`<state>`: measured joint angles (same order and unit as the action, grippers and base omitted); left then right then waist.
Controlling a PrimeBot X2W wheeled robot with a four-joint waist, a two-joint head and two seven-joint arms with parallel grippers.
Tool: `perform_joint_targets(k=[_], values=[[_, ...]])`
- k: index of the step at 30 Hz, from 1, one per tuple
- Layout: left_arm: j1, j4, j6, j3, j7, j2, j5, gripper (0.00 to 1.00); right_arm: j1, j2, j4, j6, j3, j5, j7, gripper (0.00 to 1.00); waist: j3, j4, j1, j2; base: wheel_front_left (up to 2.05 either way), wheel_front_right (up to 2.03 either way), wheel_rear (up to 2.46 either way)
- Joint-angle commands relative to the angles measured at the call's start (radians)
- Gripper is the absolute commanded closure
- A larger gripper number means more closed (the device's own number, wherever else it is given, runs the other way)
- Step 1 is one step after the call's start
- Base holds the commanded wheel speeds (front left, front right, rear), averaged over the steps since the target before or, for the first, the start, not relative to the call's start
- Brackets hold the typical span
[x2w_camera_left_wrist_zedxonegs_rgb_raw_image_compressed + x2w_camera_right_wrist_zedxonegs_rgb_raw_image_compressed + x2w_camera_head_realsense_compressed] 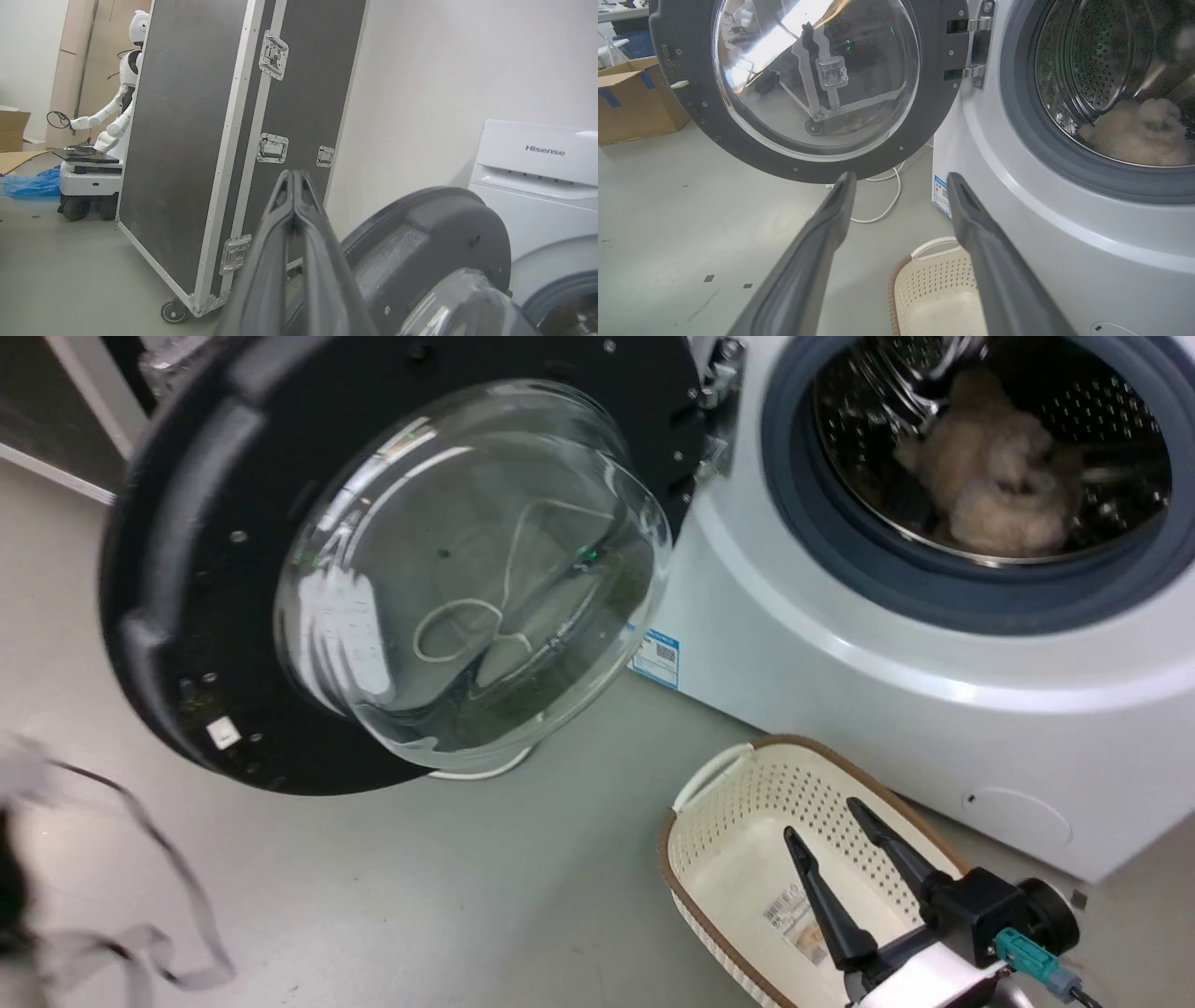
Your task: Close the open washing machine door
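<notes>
- We see the washing machine door (187, 616) swung wide open, standing to the left of the opening, with its inner face and bulging glass bowl (467, 579) turned toward our head camera.
- Its metal hinge (714, 411) joins it to the white washing machine (887, 691) at the left edge of the opening.
- To the right of the hinge, the grey rubber ring (812, 532) frames the steel drum (1102, 420), where a pale fluffy bundle (990, 476) lies.
- A cream perforated basket (747, 784) stands on the floor (420, 896) just in front of the machine, below the opening.
- Our right end effector (823, 820) hovers over the basket, fingers spread and holding nothing, well apart from the door.
- Our left end effector (294, 177) has its fingers pressed together, empty, near the door's outer face; we cannot tell whether it touches.
- A white cable (887, 205) lies on the floor under the door.
- A tall dark flight case (187, 140) stands beyond the door.
</notes>
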<state>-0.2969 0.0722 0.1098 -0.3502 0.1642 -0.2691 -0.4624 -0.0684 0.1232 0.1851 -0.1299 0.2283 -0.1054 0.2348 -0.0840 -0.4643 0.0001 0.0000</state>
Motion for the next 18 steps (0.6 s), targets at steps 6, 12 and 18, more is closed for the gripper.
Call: perform_joint_targets(k=[6, 12, 18], values=[[-0.227, -0.218, -0.026, -0.129, -0.183, -0.119, -0.213, 1.0, -0.034, 0.036, -0.019, -0.001, 0.007, -0.008, -0.008, 0.0, -0.051, 0.053, -0.0001, 0.0, 0.0, 0.0, 0.0], [-0.356, -0.46, -0.076, -0.183, -0.405, -0.171, -0.383, 1.0, -0.05, 0.045, -0.023, -0.001, 0.024, -0.014, -0.012, 0.0, -0.077, 0.088, -0.0001, 0.0, 0.0, 0.0, 0.0], [-0.379, -0.617, -0.089, -0.23, -0.569, -0.188, -0.508, 1.0, -0.055, 0.049, -0.013, -0.001, 0.033, -0.02, -0.01, 0.0, -0.082, 0.114, -0.0001, 0.0, 0.0, 0.0, 0.0]])
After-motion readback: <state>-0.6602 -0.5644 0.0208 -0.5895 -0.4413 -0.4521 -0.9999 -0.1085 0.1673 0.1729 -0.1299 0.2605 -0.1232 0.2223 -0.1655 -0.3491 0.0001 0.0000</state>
